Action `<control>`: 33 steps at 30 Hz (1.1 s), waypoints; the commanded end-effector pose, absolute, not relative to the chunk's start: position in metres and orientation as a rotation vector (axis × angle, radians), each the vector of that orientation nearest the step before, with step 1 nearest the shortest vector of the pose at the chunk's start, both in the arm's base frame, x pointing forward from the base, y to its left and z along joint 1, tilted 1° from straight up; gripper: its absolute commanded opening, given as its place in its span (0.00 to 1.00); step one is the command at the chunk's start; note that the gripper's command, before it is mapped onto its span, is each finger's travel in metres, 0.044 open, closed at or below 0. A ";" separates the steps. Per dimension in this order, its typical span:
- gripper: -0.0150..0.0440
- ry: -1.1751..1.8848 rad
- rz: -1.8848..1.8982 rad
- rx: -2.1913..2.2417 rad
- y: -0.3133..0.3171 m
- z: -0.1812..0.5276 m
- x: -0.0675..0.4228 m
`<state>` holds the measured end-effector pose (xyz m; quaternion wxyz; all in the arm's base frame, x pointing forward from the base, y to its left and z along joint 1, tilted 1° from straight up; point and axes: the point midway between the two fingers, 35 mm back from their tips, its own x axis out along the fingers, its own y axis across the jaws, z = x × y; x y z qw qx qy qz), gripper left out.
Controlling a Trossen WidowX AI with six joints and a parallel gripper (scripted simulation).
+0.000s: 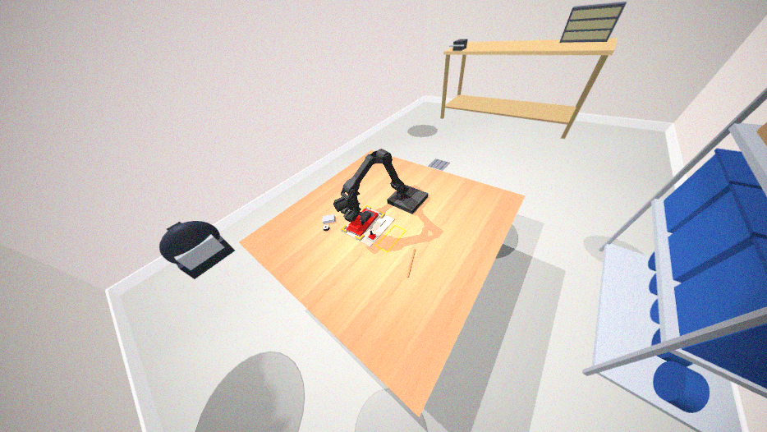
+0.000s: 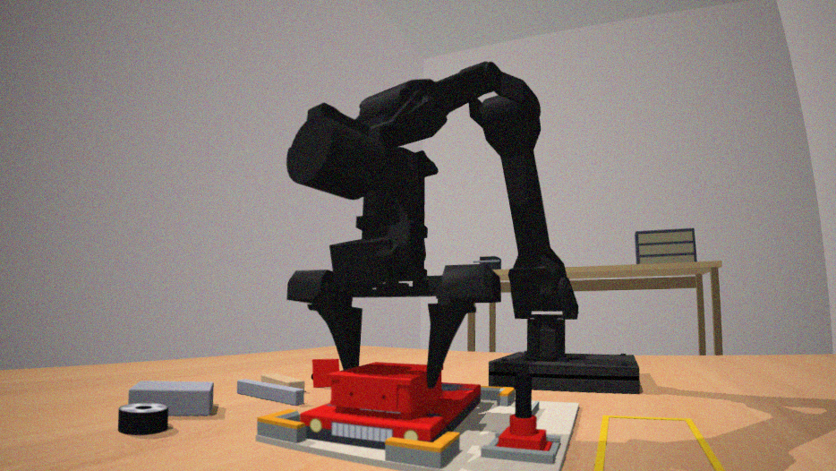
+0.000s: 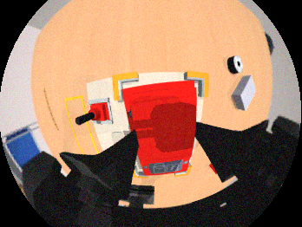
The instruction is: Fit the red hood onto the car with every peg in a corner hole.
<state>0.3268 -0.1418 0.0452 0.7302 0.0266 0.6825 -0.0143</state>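
The red hood (image 2: 374,390) (image 3: 173,126) (image 1: 357,223) sits low on the red car chassis (image 2: 362,422), which lies in the jig (image 2: 279,425) (image 3: 126,81) with orange-topped corner blocks. The hood looks level and covers the engine and the pegs. My gripper (image 2: 390,374) (image 3: 165,128) (image 1: 358,218) points straight down over the car. Its two fingers are shut on the hood, one on each long side. I cannot tell whether the pegs are in the corner holes.
A black wheel (image 2: 142,416) (image 3: 234,64), a grey block (image 2: 170,397) (image 3: 245,92) and a grey bar (image 2: 269,390) lie left of the jig. A red stand with a black post (image 2: 522,430) (image 3: 95,113) and a yellow outlined rectangle (image 2: 605,432) are to the right. The arm's base (image 2: 564,371) is behind.
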 end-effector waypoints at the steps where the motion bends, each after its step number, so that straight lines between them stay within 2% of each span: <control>1: 0.25 1.503 -0.029 0.061 -0.141 0.043 0.326; 10: 0.25 1.503 -0.031 0.059 -0.142 0.043 0.327; 27: 1.00 1.504 -0.031 0.059 -0.142 0.043 0.327; 33: 1.00 1.523 -0.037 0.054 -0.142 0.069 0.329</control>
